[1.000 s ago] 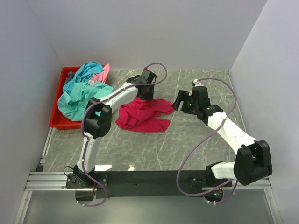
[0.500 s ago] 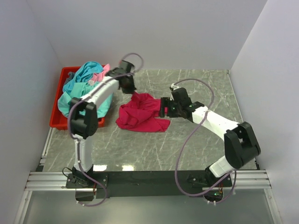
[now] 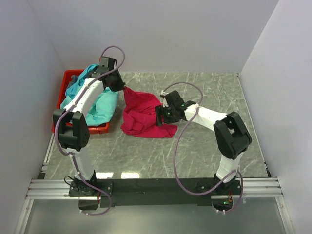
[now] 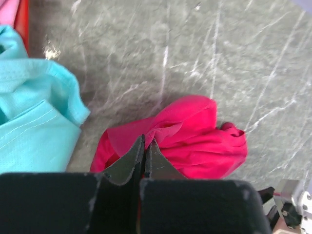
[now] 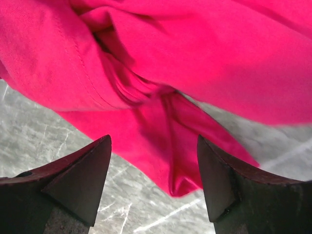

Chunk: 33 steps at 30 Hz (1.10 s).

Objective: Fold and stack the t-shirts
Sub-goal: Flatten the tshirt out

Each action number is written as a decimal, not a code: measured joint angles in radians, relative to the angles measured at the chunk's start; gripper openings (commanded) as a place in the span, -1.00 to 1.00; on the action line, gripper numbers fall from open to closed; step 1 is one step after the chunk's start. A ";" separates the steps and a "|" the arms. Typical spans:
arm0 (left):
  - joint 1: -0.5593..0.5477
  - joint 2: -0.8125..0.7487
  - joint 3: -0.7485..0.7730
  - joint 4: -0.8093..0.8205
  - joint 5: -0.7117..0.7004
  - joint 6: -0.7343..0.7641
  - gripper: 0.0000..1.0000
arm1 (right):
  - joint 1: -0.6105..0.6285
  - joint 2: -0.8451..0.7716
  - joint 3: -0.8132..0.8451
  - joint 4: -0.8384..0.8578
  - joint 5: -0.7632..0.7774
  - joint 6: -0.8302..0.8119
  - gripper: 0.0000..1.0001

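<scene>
Bare marble tabletop across the near side and far right, red bin heaped with teal t-shirts blocking far left, magenta t-shirt mid-table, flanked by left gripper and right gripper, walls on three sides

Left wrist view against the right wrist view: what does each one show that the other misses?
Only the left wrist view: a teal t-shirt at the left, and the left jaws shut on an edge of the magenta t-shirt. Only the right wrist view: the right jaws spread open, close above that shirt's folds. Both: the magenta t-shirt and the grey marble table.
</scene>
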 measured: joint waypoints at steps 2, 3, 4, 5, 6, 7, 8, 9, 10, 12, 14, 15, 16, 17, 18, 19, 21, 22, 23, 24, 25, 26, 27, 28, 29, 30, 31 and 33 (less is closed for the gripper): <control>0.003 0.000 -0.008 -0.010 0.002 0.000 -0.99 | 0.007 0.039 0.032 -0.015 -0.018 -0.017 0.52; 0.007 0.000 -0.010 -0.016 0.002 0.000 -0.99 | 0.009 0.059 0.047 -0.021 -0.025 -0.024 0.49; 0.012 0.000 -0.010 -0.015 0.002 0.000 -0.99 | 0.010 0.075 0.056 -0.025 -0.031 -0.028 0.47; 0.018 -0.001 -0.010 -0.014 0.002 0.000 -0.99 | 0.011 0.093 0.066 -0.032 -0.039 -0.034 0.45; 0.024 -0.001 -0.010 -0.015 0.002 0.000 -0.99 | 0.013 0.109 0.073 -0.040 -0.045 -0.040 0.43; 0.031 -0.001 -0.010 -0.015 0.005 0.000 -0.99 | 0.013 0.126 0.083 -0.052 -0.053 -0.045 0.40; 0.038 -0.001 -0.010 -0.015 0.006 0.000 -0.99 | 0.013 0.142 0.092 -0.061 -0.061 -0.051 0.35; 0.046 -0.002 -0.010 -0.015 0.008 0.000 -0.99 | 0.013 0.154 0.100 -0.068 -0.064 -0.055 0.14; 0.053 -0.002 -0.010 -0.015 0.008 0.000 -0.99 | 0.013 0.161 0.115 -0.076 -0.068 -0.063 -0.02; 0.066 -0.004 -0.010 -0.017 0.010 0.000 -0.99 | 0.015 0.175 0.133 -0.080 -0.072 -0.071 -0.54; 0.079 -0.010 -0.010 -0.019 0.012 0.000 -0.99 | 0.015 0.188 0.135 -0.089 -0.080 -0.088 -1.00; 0.086 -0.014 -0.011 -0.019 0.016 0.000 -0.99 | 0.015 0.192 0.135 -0.098 -0.082 -0.087 -1.00; 0.093 -0.019 -0.011 -0.019 0.020 0.000 -0.99 | 0.014 0.193 0.135 -0.103 -0.082 -0.083 -1.00; 0.098 -0.022 -0.012 -0.018 0.024 0.000 -0.99 | 0.011 0.192 0.135 -0.105 -0.079 -0.084 -1.00; 0.105 -0.027 -0.012 -0.017 0.028 -0.002 -0.99 | 0.008 0.189 0.135 -0.109 -0.074 -0.083 -1.00; 0.113 -0.032 -0.012 -0.015 0.037 -0.005 -0.99 | 0.002 0.186 0.135 -0.114 -0.069 -0.082 -1.00; 0.126 -0.037 -0.011 -0.014 0.053 -0.010 -0.99 | -0.031 0.166 0.127 -0.129 -0.059 -0.072 -1.00; 0.135 -0.039 -0.011 -0.015 0.062 -0.014 -0.99 | -0.062 0.150 0.124 -0.140 -0.055 -0.064 -1.00; 0.143 -0.040 -0.011 -0.015 0.070 -0.016 -0.99 | -0.107 0.128 0.124 -0.156 -0.048 -0.056 -1.00; 0.150 -0.040 -0.010 -0.016 0.077 -0.018 -0.99 | -0.161 0.099 0.124 -0.166 -0.038 -0.051 -1.00; 0.160 -0.042 -0.010 -0.016 0.086 -0.020 -0.99 | -0.223 0.065 0.128 -0.177 -0.024 -0.050 -1.00; 0.170 -0.045 -0.010 -0.018 0.095 -0.022 -0.99 | -0.285 0.028 0.137 -0.188 -0.002 -0.051 -1.00; 0.180 -0.050 -0.012 -0.018 0.101 -0.023 -0.99 | -0.332 -0.001 0.153 -0.201 0.021 -0.058 -1.00; 0.189 -0.061 -0.021 -0.012 0.108 -0.023 -0.99 | -0.385 -0.034 0.179 -0.219 0.058 -0.069 -1.00; 0.197 -0.075 -0.035 -0.008 0.115 -0.023 -0.99 | -0.424 -0.066 0.205 -0.230 0.092 -0.081 -1.00; 0.204 -0.092 -0.055 -0.006 0.122 -0.023 -0.99 | -0.446 -0.101 0.226 -0.235 0.125 -0.093 -1.00; 0.208 -0.109 -0.074 -0.006 0.127 -0.023 -0.99 | -0.451 -0.137 0.233 -0.233 0.158 -0.104 -1.00; 0.211 -0.155 -0.132 0.000 0.151 -0.023 -0.99 | -0.436 -0.215 0.204 -0.230 0.213 -0.113 -1.00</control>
